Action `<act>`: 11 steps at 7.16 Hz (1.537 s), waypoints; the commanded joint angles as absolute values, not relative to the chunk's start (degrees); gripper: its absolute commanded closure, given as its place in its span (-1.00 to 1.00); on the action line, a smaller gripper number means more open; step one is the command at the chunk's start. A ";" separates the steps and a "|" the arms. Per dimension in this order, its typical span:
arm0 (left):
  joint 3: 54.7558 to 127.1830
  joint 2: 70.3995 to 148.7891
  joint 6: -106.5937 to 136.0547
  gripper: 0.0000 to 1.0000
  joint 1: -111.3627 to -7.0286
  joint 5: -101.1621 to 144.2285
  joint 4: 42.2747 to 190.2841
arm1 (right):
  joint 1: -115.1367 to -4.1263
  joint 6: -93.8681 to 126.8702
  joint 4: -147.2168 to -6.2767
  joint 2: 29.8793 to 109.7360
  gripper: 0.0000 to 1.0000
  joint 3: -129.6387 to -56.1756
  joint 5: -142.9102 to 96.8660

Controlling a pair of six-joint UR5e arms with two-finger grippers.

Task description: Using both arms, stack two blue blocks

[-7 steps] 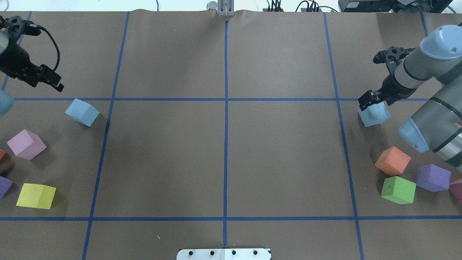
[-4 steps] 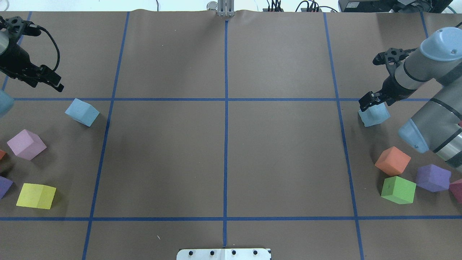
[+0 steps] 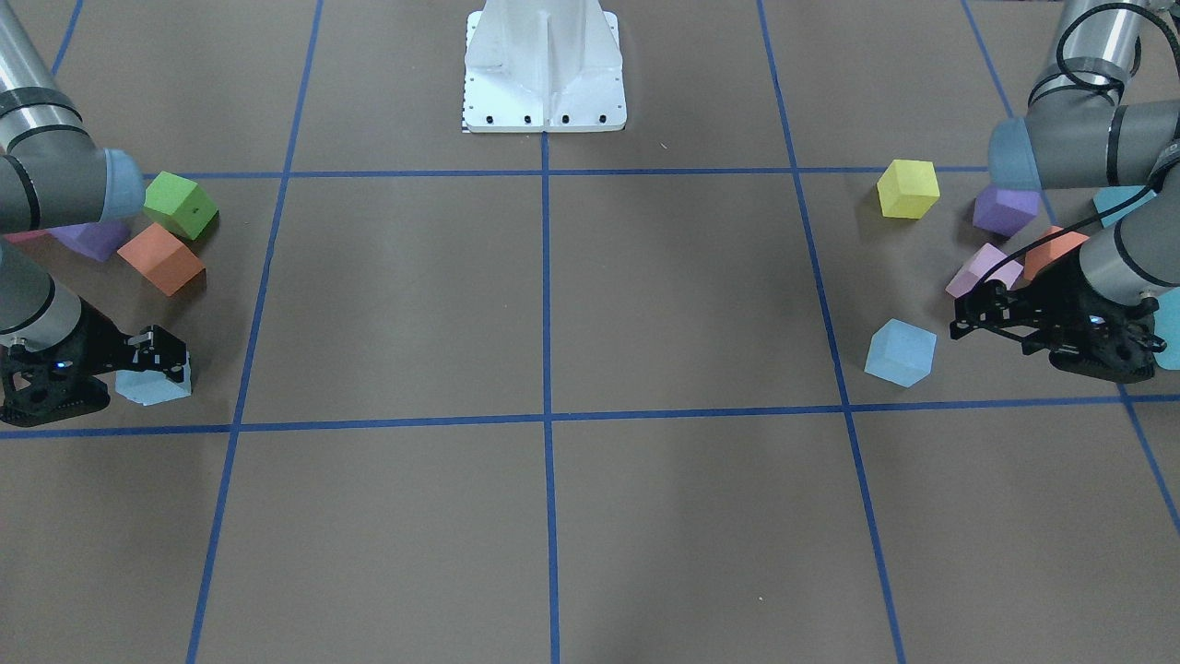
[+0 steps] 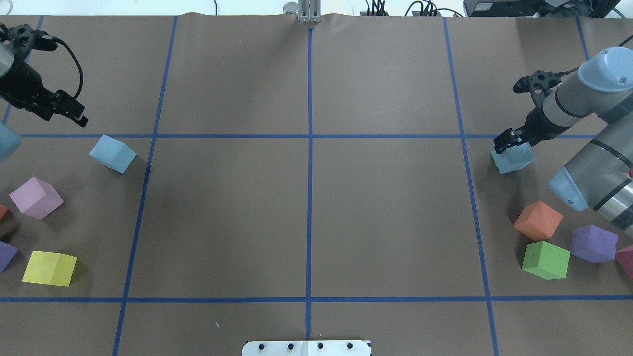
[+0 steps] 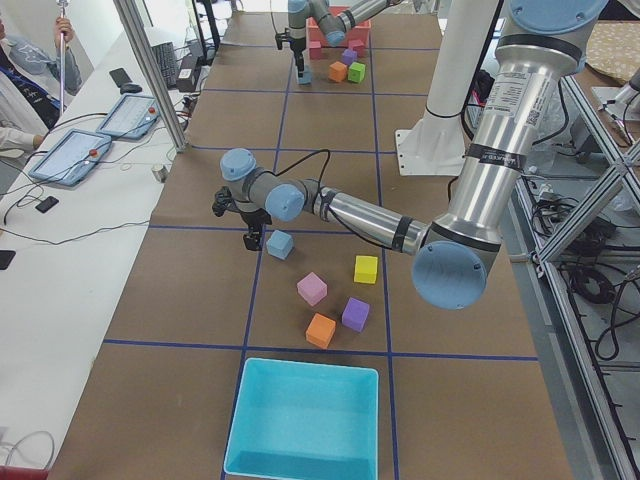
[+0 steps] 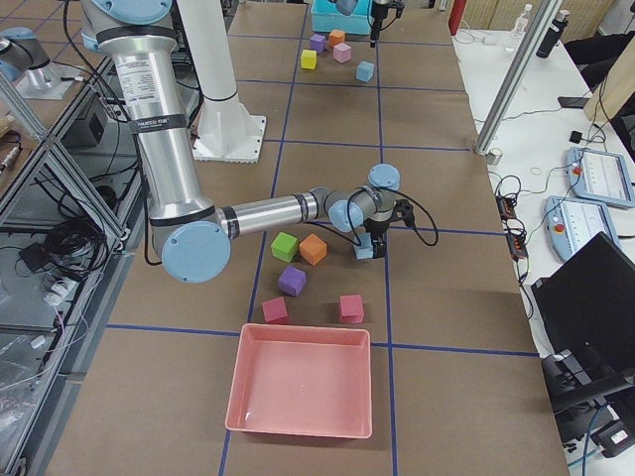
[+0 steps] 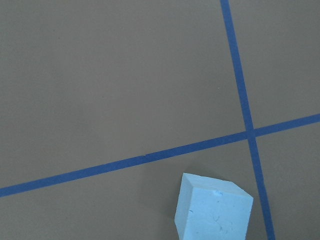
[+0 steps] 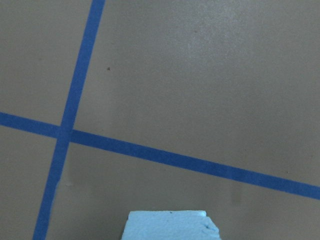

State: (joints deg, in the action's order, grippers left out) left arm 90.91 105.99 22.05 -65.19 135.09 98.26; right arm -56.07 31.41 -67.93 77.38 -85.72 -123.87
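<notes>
Right gripper [image 4: 509,143] sits low over one blue block [image 4: 515,159], clamped or not I cannot tell; left gripper [image 3: 968,312] hangs spread, empty

Matt foam blue blocks [image 4: 112,154], paper tabletop [image 4: 222,222]

Both arms are made of round silver-grey tubes. The left arm [image 5: 497,120] and the right arm [image 6: 164,149] each have a black ring and small black writing far up from the fingers. Pale blue round caps [image 4: 607,68] with tiny screws cover the joints. The left gripper [image 4: 77,113] and the right gripper [image 4: 506,143] are black. A thin black cable [image 4: 77,64] loops just behind the left fingers. The base [image 3: 544,65] is white, with small black screws along its edge.
</notes>
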 commanded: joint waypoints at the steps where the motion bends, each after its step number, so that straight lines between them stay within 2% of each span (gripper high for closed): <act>1: 90.79 106.08 22.06 -0.93 -65.13 135.09 98.26 | -55.64 33.03 -67.50 77.52 -0.82 -85.95 -123.92; 3: 90.62 106.17 21.97 -0.93 -65.13 135.09 98.26 | -54.59 33.66 -67.41 77.52 -0.82 -86.22 -123.93; 4: 90.53 106.17 21.97 -0.93 -65.13 135.09 98.26 | -54.49 33.58 -67.41 77.26 -0.57 -86.31 -124.01; 5: 90.53 106.17 21.97 -0.93 -65.13 135.09 98.26 | -54.49 33.31 -67.41 77.26 -0.55 -86.13 -123.93; 6: 90.53 106.17 21.97 -0.93 -65.13 135.09 98.26 | -54.41 33.22 -67.41 77.26 -0.32 -86.05 -123.84; 10: 90.44 106.35 21.97 -0.93 -64.52 135.00 98.35 | -54.40 32.78 -67.41 76.82 -0.23 -86.75 -123.84; 11: 90.44 106.35 22.06 -0.91 -63.38 132.48 99.92 | -54.40 32.96 -68.63 75.77 -0.24 -88.92 -124.45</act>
State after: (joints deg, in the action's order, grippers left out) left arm 90.47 106.30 21.99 -64.41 134.43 98.69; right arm -54.41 32.84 -67.65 76.71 -87.18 -123.95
